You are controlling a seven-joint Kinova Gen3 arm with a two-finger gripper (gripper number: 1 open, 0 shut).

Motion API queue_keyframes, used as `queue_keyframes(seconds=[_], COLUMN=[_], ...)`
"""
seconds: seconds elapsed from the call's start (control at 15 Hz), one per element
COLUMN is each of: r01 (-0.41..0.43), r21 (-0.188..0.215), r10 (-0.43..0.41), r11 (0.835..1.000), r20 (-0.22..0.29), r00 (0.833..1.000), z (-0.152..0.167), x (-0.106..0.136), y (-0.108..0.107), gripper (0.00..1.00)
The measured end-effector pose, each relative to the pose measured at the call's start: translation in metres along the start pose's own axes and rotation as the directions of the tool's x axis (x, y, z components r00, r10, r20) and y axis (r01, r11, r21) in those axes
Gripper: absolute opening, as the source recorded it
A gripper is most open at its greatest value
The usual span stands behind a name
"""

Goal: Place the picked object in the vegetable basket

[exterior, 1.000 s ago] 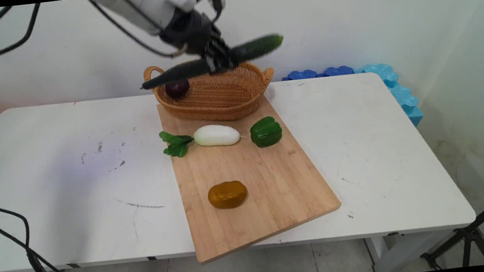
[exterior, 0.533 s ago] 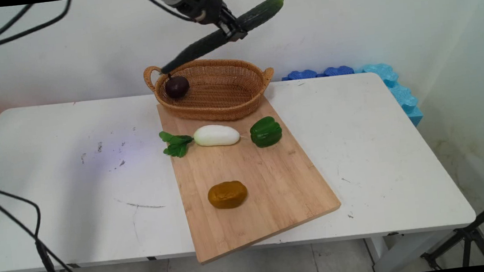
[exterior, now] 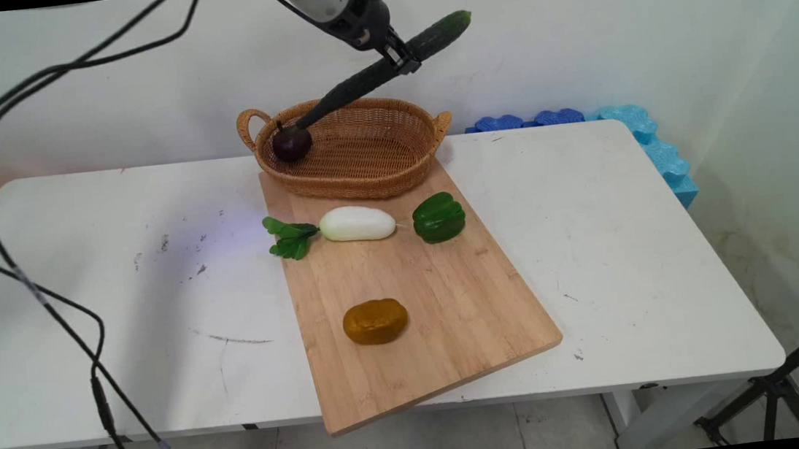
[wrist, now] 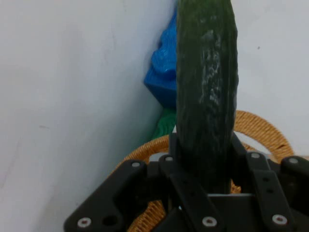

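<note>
Claw clamped on long dark-green cucumber near its middle, held high above far side of table. Long axis slanted: low left end at dark purple round fruit inside oval wicker basket, high end up right. Nearer, on wooden board: white radish, glossy green pepper, brown lump.

Hand view: bumpy cucumber skin between black fingers, woven rim below, blue foam beyond.

No legible text, labels or numbers anywhere.
</note>
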Motion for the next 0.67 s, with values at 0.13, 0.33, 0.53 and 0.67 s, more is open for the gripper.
queue_keyframes(seconds=[0.13,0.33,0.53,0.67], r01=[-0.005,-0.015,-0.014,-0.015], r21=[-0.006,-0.032,-0.060,-0.084], r10=[0.005,0.016,0.017,0.019], r11=[1.000,0.999,0.998,0.996], r20=[0.013,0.025,0.040,0.053], r00=[1.000,1.000,0.999,0.998], z=[0.019,0.047,0.065,0.075], x=[-0.005,-0.015,-0.026,-0.036], y=[-0.008,-0.015,-0.019,-0.020], gripper=[0.00,0.00,0.00,0.00])
